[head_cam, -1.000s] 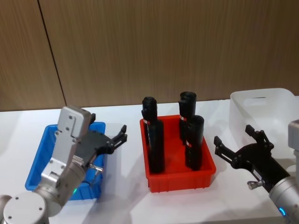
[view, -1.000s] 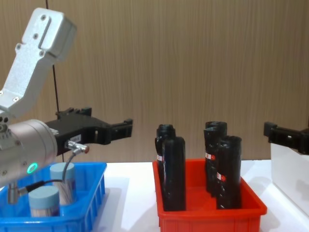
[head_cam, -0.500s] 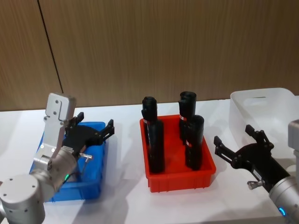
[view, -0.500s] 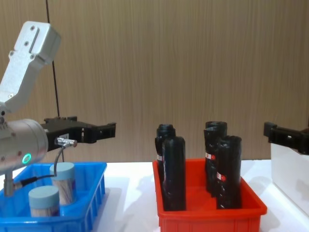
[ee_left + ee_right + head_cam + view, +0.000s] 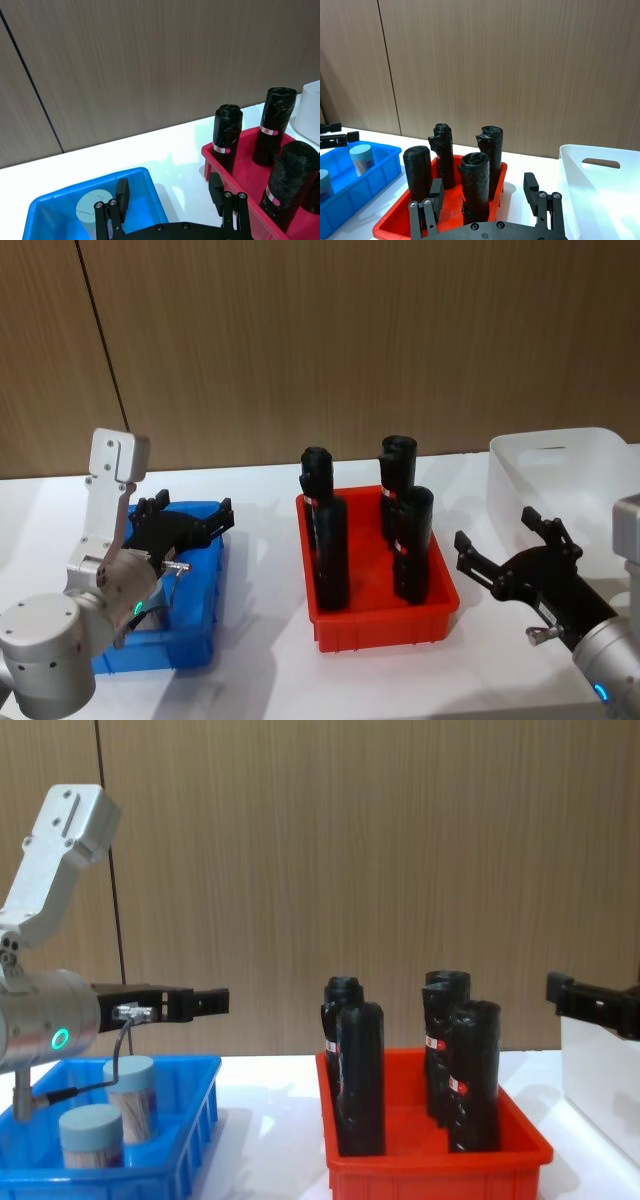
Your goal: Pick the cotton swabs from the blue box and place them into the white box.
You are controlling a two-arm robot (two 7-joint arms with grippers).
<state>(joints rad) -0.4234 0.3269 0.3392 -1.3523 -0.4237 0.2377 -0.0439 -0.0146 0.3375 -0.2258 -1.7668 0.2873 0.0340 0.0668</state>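
Observation:
Two cotton swabs tubs (image 5: 130, 1096) (image 5: 90, 1136) with pale blue lids stand in the blue box (image 5: 195, 1118) at the table's left. My left gripper (image 5: 200, 1000) hovers open just above them, holding nothing. In the left wrist view its gripper (image 5: 168, 189) straddles the box's right end, one tub (image 5: 94, 208) beside a finger. In the head view the left gripper (image 5: 190, 508) sits over the blue box (image 5: 205, 575). My right gripper (image 5: 497, 530) stands open beside the white box (image 5: 570, 470) at the right. The right wrist view shows both tubs (image 5: 361, 158) (image 5: 324, 183).
A red bin (image 5: 385, 625) holding several tall rolls of black garbage bags stands in the middle between the two boxes. A wooden wall rises behind the white table. Bare tabletop lies between the blue box and the red bin.
My left arm has swung back to the left, so its open gripper now sits over the blue box instead of reaching toward the red bin. The right arm has not moved.

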